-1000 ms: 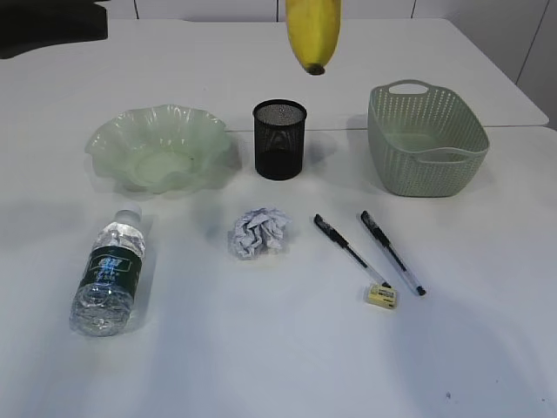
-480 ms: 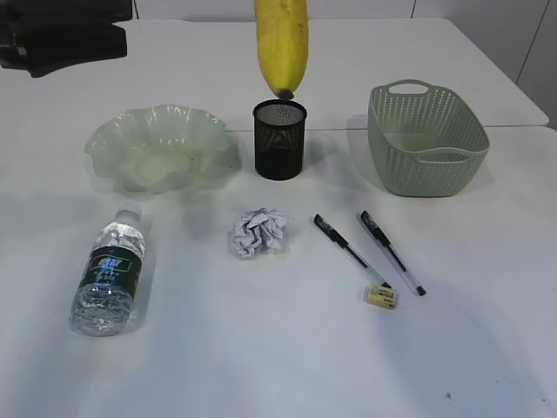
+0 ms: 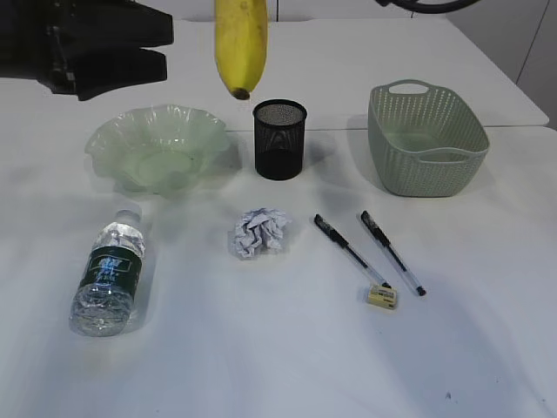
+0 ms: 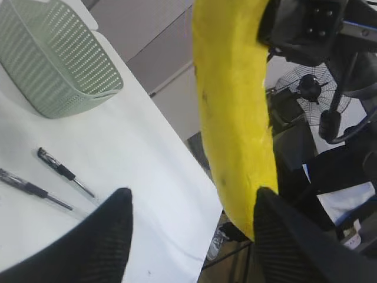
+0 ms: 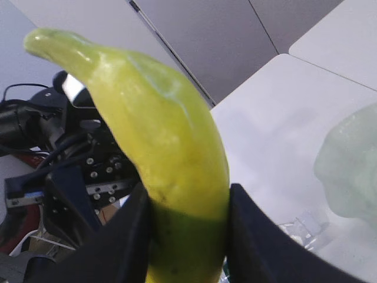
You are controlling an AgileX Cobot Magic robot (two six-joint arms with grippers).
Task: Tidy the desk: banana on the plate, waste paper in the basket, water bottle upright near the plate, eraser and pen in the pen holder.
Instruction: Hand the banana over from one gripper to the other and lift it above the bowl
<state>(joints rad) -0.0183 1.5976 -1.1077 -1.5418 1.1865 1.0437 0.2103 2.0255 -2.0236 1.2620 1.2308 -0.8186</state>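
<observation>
A yellow banana (image 3: 241,43) hangs tip down above the table, between the green plate (image 3: 113,144) and the black mesh pen holder (image 3: 279,139). My right gripper (image 5: 187,236) is shut on the banana (image 5: 165,135); it is above the frame in the exterior view. My left gripper (image 3: 165,45) stands open just left of the banana and apart from it. In its own view the left gripper (image 4: 191,197) has the banana (image 4: 235,118) ahead by one finger. The water bottle (image 3: 109,274) lies on its side. Waste paper (image 3: 259,232), two pens (image 3: 348,250) (image 3: 392,252) and the eraser (image 3: 381,296) lie on the table.
The green basket (image 3: 383,148) stands at the right rear, with nothing showing inside. A seam between two tables runs behind the plate and holder. The left arm's dark body fills the upper left corner.
The banana has travelled left, from right of the pen holder to between holder and plate. The left arm has come further right into view. Objects on the table have not moved.
</observation>
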